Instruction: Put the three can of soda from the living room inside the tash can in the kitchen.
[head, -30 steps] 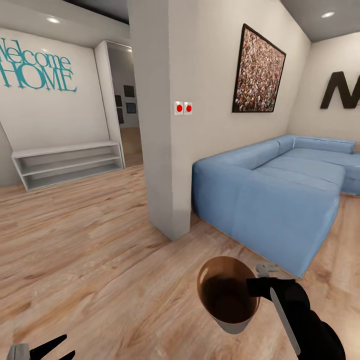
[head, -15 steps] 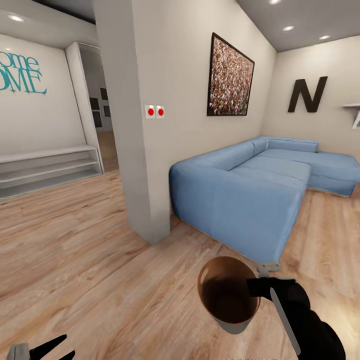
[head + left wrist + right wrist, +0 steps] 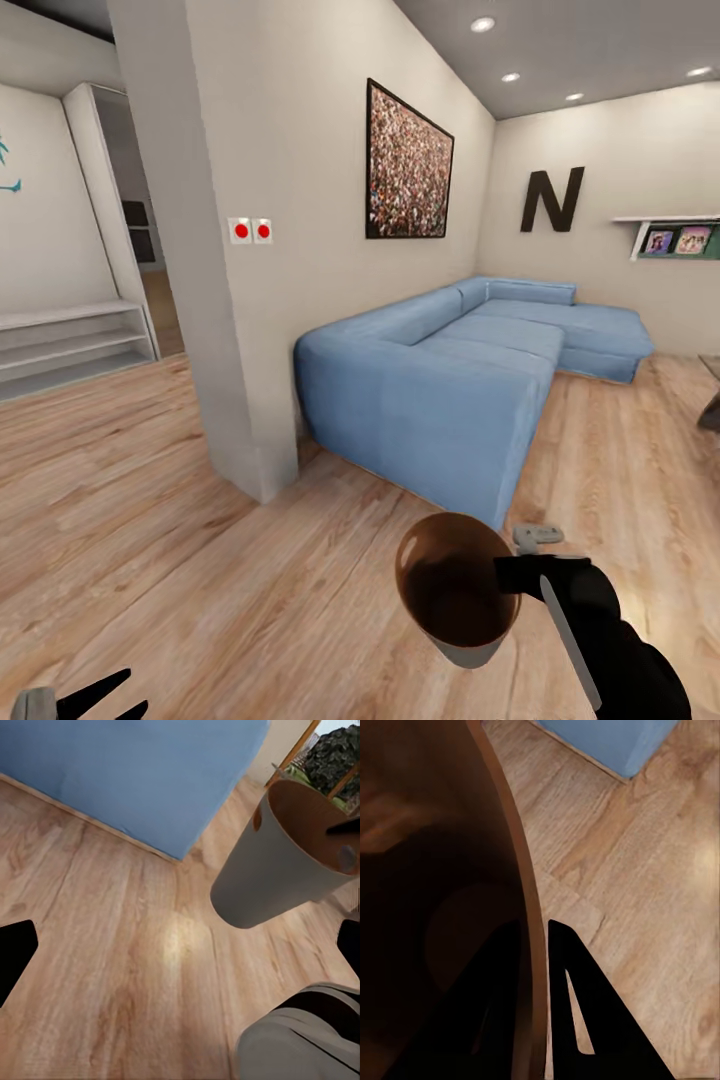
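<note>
We carry the bin (image 3: 455, 590) off the wood floor (image 3: 200, 560) near the blue sofa (image 3: 450, 380), right tool (image 3: 515, 575) pinched across its rim; it looks light, stiff, glossy-slick inside, so rim is the hold; left tool (image 3: 100, 697) empty, spread.

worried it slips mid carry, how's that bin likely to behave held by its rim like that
The tash can probably holds stiff: its wall looks rigid where the right hand pinches the rim. It looks empty, so likely light. The glossy inside may be slippery, and a one-sided grip could let it swing.
</note>
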Controlling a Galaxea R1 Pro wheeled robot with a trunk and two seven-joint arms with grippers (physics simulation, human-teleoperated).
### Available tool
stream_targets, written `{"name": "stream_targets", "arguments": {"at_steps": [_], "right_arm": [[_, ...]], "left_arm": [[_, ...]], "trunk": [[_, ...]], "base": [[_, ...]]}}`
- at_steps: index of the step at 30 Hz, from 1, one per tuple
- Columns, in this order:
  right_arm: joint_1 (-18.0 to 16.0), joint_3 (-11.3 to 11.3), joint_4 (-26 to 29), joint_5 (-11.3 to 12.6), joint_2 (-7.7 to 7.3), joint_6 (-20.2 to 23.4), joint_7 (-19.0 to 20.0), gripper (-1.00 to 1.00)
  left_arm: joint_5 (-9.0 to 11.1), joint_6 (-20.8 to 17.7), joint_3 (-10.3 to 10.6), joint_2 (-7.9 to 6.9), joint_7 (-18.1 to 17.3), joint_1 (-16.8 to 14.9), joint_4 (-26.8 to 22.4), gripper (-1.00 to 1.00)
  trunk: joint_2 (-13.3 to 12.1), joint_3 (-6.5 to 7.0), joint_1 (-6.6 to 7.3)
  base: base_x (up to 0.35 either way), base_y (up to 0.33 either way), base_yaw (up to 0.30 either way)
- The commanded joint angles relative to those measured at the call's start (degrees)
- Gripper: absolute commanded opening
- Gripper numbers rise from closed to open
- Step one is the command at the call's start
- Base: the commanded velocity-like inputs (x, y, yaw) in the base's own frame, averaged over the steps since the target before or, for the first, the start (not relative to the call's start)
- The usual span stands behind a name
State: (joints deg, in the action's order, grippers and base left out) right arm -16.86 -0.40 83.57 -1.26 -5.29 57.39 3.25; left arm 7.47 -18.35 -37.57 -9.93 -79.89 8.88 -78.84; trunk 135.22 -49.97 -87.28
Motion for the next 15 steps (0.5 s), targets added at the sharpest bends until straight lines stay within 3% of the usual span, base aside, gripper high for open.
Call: {"name": "stream_targets", "arguments": {"at_steps": [1, 10, 15], "right_arm": [[-0.04, -0.01, 0.01, 0.8, 0.01, 0.0, 0.26, -1.0], [-0.02, 0.0, 0.01, 0.8, -0.01, 0.0, 0.26, -1.0], [-0.04, 0.04, 0.01, 0.74, -0.05, 0.0, 0.26, -1.0]], "left_arm": [[0.0, 0.01, -0.01, 0.0, 0.0, 0.0, 0.0, 1.0], [0.0, 0.01, -0.03, 0.0, 0.0, 0.0, 0.0, 1.0], [0.0, -0.01, -0.04, 0.0, 0.0, 0.0, 0.0, 1.0]], "trunk": [[0.0, 0.08, 0.0], [0.0, 0.7, 0.0], [0.0, 0.82, 0.0]], "base": [[0.011, -0.053, -0.226], [0.003, -0.175, -0.223], [0.0, -0.04, -0.081]]}}
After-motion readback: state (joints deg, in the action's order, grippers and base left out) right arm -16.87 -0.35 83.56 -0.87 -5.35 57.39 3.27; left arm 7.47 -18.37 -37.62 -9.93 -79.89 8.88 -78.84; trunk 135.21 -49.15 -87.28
